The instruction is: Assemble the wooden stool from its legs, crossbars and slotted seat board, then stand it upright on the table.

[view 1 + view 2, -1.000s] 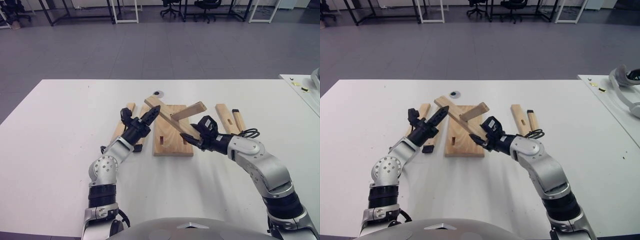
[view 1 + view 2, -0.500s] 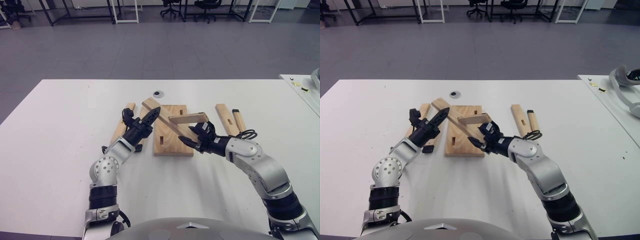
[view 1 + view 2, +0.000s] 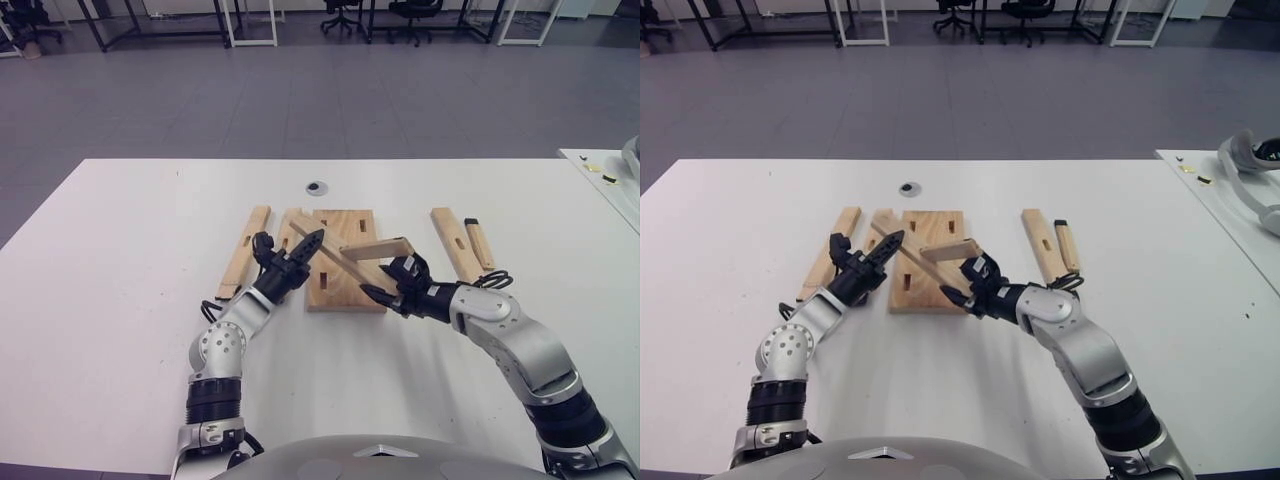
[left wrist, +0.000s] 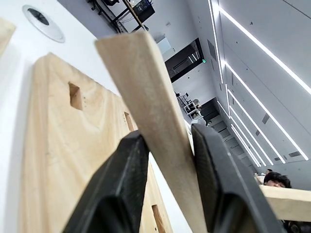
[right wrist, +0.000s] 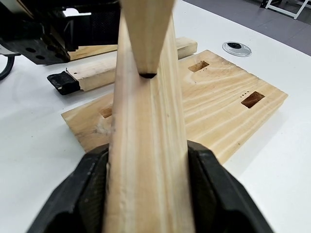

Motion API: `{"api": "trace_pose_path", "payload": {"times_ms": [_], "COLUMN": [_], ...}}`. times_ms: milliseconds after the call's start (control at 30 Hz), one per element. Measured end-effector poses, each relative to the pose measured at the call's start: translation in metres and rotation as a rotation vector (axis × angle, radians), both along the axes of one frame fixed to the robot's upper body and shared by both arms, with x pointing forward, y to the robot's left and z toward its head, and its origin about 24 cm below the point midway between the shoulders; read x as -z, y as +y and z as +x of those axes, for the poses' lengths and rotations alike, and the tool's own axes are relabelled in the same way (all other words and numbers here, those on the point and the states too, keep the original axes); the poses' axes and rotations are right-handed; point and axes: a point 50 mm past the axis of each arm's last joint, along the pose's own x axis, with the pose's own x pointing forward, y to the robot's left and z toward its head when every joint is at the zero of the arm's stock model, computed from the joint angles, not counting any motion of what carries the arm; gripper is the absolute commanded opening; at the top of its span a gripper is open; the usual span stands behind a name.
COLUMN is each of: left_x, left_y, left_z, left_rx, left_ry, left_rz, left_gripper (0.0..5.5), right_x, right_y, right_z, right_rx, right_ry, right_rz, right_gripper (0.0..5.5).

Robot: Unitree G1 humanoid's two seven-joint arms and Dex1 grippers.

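A wooden leg (image 3: 338, 258) with a crossbar (image 3: 376, 248) stuck into its side is held slanted just above the slotted seat board (image 3: 345, 228), which lies flat on the white table (image 3: 120, 260). My left gripper (image 3: 312, 238) is shut on the leg's far, upper part. The right gripper (image 3: 378, 292) is shut on its near, lower end. In the left wrist view both fingers (image 4: 121, 184) press the leg (image 4: 155, 116) over the board (image 4: 58, 155). From the right wrist, the crossbar (image 5: 146, 29) meets the leg (image 5: 148, 141) above the board (image 5: 218, 102).
Two loose wooden pieces (image 3: 245, 250) lie left of the board. Another slotted leg (image 3: 447, 243) and a short black-tipped piece (image 3: 478, 245) lie to its right. A round grommet (image 3: 317, 187) sits behind the board. A second table with a headset (image 3: 1260, 190) stands far right.
Both grippers have brought the leg lower. The crossbar has swung from pointing up-right to almost level. The left arm came down, uncovering the loose pieces on the left.
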Motion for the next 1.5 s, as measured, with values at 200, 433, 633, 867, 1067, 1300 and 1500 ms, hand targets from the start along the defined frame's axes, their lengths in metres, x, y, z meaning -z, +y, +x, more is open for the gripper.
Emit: {"api": "trace_pose_path", "payload": {"times_ms": [200,433,633,867,1067,1300,1500], "left_x": [0.007,0.004,0.001,0.021,0.02,-0.006,-0.083], "left_y": [0.003,0.002,0.001,0.022,0.021,0.033,0.052], "left_z": [-0.001,0.004,0.01,0.004,0.005,0.01,-0.011], "left_rx": [-0.008,-0.006,-0.014,-0.138,-0.136,-0.184,-0.39], "left_ry": [0.047,0.039,0.026,0.106,0.1,-0.027,-0.207], "left_rz": [-0.075,-0.09,-0.098,-0.041,-0.037,0.082,0.341], "left_gripper": [1.18,1.13,1.09,1.03,1.03,1.03,1.01], "right_x": [0.003,0.006,0.005,-0.006,-0.008,-0.011,-0.006], "right_y": [0.001,0.001,0.001,0.002,-0.002,-0.011,-0.033], "right_z": [0.0,0.001,0.005,0.002,0.003,0.008,0.015], "right_rx": [-0.005,0.019,0.034,-0.014,0.006,0.072,0.249], "right_ry": [0.002,-0.036,-0.093,-0.152,-0.147,-0.17,-0.207], "right_rz": [0.003,0.032,0.048,0.085,0.104,0.109,0.115], "right_gripper": [2.06,2.06,2.06,3.48,4.74,5.32,5.32]}}
